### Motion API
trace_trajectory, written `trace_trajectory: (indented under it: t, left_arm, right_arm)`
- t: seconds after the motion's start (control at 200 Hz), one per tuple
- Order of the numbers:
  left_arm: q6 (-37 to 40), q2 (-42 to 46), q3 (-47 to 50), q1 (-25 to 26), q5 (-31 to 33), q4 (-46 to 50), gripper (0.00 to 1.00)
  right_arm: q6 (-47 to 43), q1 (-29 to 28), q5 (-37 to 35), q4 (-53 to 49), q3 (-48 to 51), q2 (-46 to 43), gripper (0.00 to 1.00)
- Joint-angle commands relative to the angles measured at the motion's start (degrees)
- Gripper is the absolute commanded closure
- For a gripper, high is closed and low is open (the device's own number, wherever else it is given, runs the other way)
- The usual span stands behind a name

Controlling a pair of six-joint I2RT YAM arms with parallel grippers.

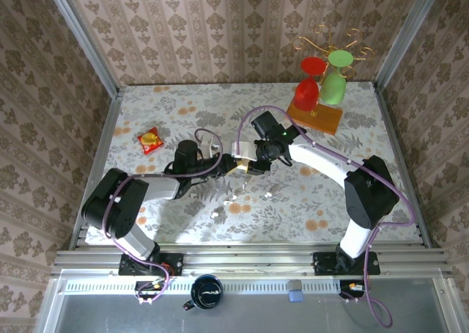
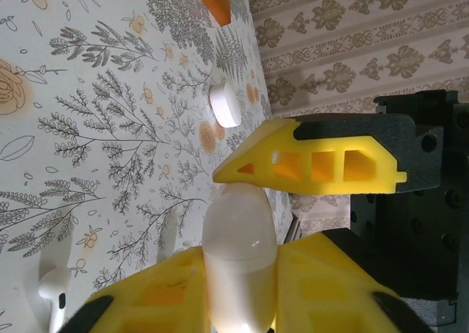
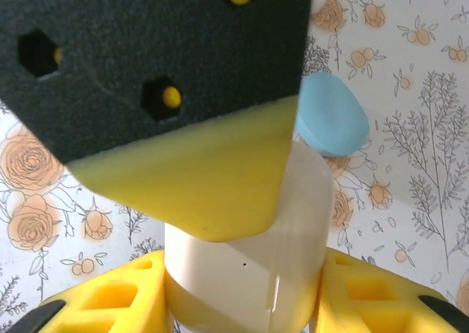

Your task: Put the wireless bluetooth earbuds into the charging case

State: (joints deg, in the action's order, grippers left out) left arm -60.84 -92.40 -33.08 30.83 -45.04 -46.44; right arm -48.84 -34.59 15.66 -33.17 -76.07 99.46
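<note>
The charging case [image 2: 238, 260], a glossy white oval with a lid seam, is held above the table between both arms. My left gripper [image 2: 234, 223] is shut on it: the two yellow fingers grip its sides. From the other side my right gripper [image 3: 242, 274] is opening around the charging case [image 3: 249, 274], its lid closed. In the top view the left gripper [image 1: 233, 166] and right gripper [image 1: 250, 163] meet at mid-table. One white earbud [image 2: 55, 296] lies on the cloth below the left gripper.
A small round white disc case [image 2: 225, 103] lies farther along the cloth. A light-blue case [image 3: 331, 114] sits just behind the held case. The cup rack [image 1: 322, 83] on its wooden base [image 1: 315, 116] stands at the back right. A red-yellow packet [image 1: 150, 140] lies at the left.
</note>
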Motion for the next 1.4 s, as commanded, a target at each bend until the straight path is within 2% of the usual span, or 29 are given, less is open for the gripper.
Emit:
trace_trajectory:
  t: [0.0, 0.11, 0.19, 0.305, 0.39, 0.5, 0.725, 1.02, 1.395]
  left_arm:
    - [-0.4, -0.9, -0.5, 1.3, -1.4, -8.4, 0.86]
    - [4.7, -1.8, 1.2, 0.9, -1.4, -17.7, 0.92]
    - [9.5, -2.5, 1.4, 0.1, -1.3, -21.5, 0.93]
    - [18.0, -3.6, 1.6, -0.8, -1.6, -27.7, 0.95]
    - [25.7, -3.0, 1.4, -1.4, -2.6, -27.6, 0.95]
    - [33.1, -1.1, 1.4, -2.3, -5.0, -27.6, 0.96]
    - [48.6, 4.3, 1.9, -2.4, -12.2, -27.5, 0.97]
    - [54.1, 8.4, 2.1, -0.4, -15.5, -27.5, 1.00]
    - [58.7, 10.7, 5.8, 0.6, -13.8, -27.4, 1.00]
  right_arm:
    - [0.9, -0.3, 1.4, 4.3, -1.3, -2.1, 0.50]
    - [1.2, 0.6, 5.8, 5.6, 0.8, -5.1, 0.29]
    - [2.7, 1.8, 10.1, 7.1, 2.8, -8.2, 0.16]
    - [5.3, 3.2, 15.1, 9.8, 6.6, -13.4, 0.10]
    - [8.4, 4.4, 18.3, 13.1, 10.1, -17.9, 0.09]
    - [15.9, 6.1, 21.4, 22.8, 16.7, -24.8, 0.09]
    - [32.6, 10.0, 21.4, 36.1, 26.1, -34.0, 0.08]
    - [36.5, 9.7, 22.3, 39.5, 27.7, -33.0, 0.08]
    - [38.9, 9.0, 18.7, 40.0, 24.7, -30.1, 0.08]
